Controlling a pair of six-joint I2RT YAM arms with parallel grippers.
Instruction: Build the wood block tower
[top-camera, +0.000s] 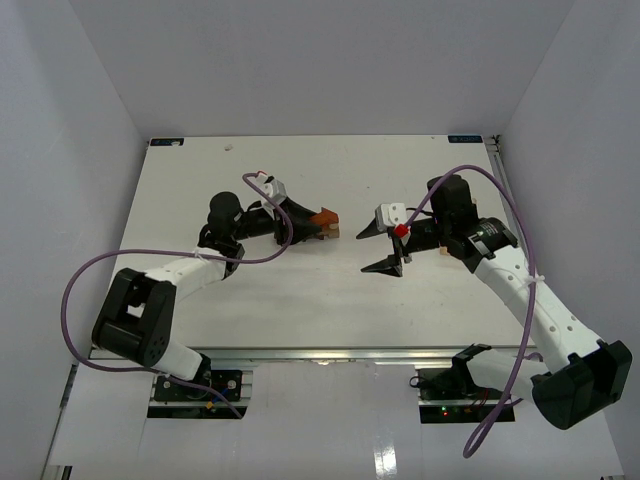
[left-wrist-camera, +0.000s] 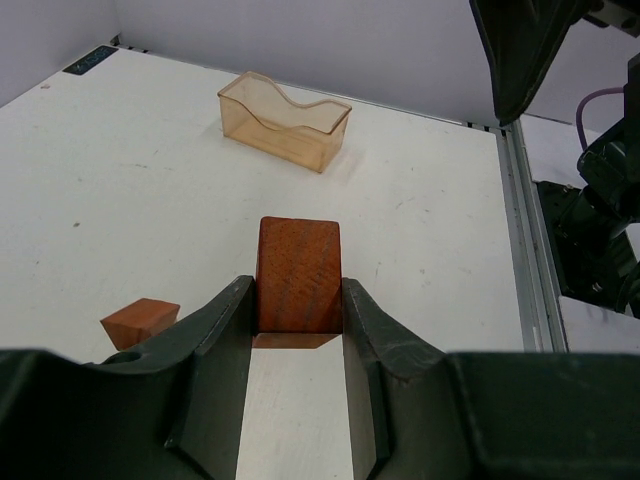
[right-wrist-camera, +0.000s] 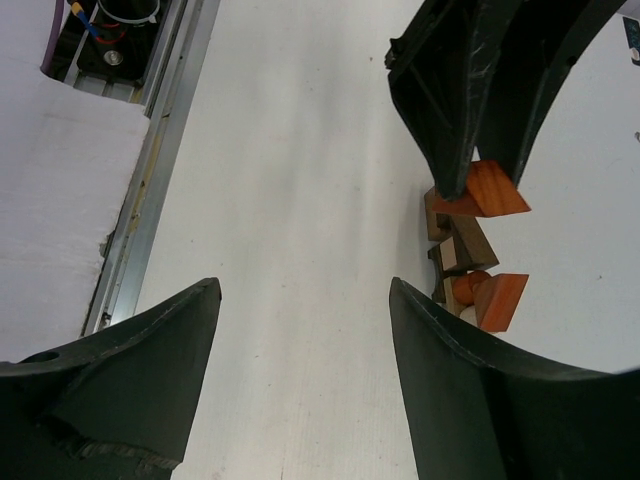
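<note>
Reddish-brown wood is pinched between the fingers of the left gripper (left-wrist-camera: 298, 300): a wedge-topped block (left-wrist-camera: 298, 272) is clamped by its two side faces, its sloped face turned up toward the wrist camera. In the top view, this gripper (top-camera: 318, 222) is seen near the middle of the white counter (top-camera: 300, 300), reaching right with the block at its tip.

In the right wrist view, the held block (right-wrist-camera: 492, 190) is seen right by the wood block tower (right-wrist-camera: 455, 250), a tall stack of dark brown, tan and reddish pieces standing on the counter. Whether the block touches the stack cannot be told. A small reddish wedge (right-wrist-camera: 498, 300) lies at the top of the stack. A translucent amber container (left-wrist-camera: 285, 122) with a wavy rim stands farther off on the counter.

The right gripper (top-camera: 378, 250) is held spread wide with nothing between its fingers, near the left gripper and pointed toward it.
</note>
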